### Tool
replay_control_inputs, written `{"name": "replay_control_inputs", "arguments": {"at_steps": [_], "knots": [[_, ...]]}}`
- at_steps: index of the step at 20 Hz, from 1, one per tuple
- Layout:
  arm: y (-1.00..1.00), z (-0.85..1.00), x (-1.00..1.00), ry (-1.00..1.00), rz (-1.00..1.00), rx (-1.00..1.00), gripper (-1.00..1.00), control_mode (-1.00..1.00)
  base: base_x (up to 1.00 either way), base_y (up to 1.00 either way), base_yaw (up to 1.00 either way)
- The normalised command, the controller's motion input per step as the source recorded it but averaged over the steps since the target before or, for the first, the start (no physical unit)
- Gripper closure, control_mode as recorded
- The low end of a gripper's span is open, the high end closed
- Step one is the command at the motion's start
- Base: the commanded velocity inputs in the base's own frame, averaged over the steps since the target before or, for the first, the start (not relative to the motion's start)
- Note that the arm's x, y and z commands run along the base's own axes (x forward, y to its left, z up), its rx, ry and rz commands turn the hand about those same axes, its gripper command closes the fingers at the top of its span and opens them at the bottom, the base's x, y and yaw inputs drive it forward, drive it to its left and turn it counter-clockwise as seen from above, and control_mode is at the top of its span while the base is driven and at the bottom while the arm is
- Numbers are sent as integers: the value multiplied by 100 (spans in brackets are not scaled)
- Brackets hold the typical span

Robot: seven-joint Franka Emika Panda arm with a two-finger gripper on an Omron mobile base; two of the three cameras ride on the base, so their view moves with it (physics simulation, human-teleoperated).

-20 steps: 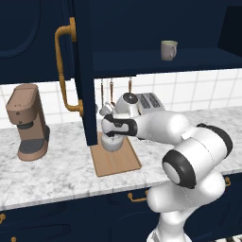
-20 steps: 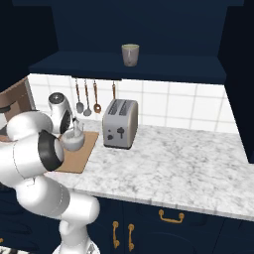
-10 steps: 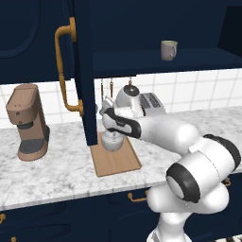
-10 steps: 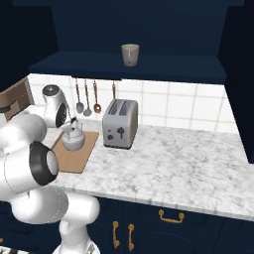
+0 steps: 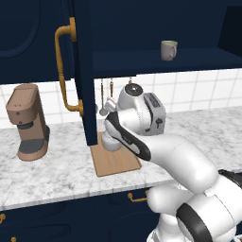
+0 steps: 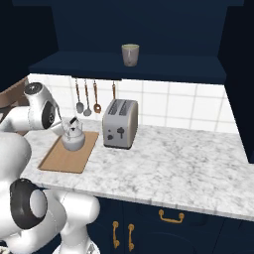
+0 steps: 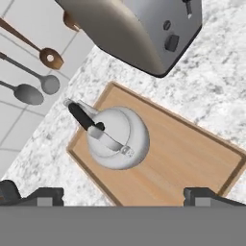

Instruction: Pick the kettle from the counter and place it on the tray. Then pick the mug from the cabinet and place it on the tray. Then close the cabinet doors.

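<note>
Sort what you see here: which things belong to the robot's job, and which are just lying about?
Job: kettle on the tray; mug in the cabinet; cabinet door; counter.
Lying about: toaster; coffee machine; hanging utensils.

Kettle [image 6: 73, 141] on tray [image 6: 59, 161], left of toaster [image 6: 119, 123]; mug [image 6: 130, 54] seemingly on cabinet [image 6: 124, 69] shelf.

We see a white tiled wall [image 6: 198, 106] hung with utensils [image 6: 87, 98], a silver toaster [image 6: 119, 123], and a brown coffee machine [image 5: 28, 122].
</note>
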Motion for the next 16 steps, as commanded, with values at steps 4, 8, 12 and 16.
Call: {"name": "replay_control_inputs", "arguments": {"at_steps": [4, 8, 12, 16], "knots": [[-42, 43, -49, 0, 0, -7, -100, -100, 0, 0, 0], [-51, 48, -38, 0, 1, -8, -100, -100, 0, 0, 0], [-54, 48, -30, 0, 0, -10, -100, -100, 0, 0, 0], [-61, 43, -27, 0, 1, -14, -100, -100, 0, 0, 0]]}}
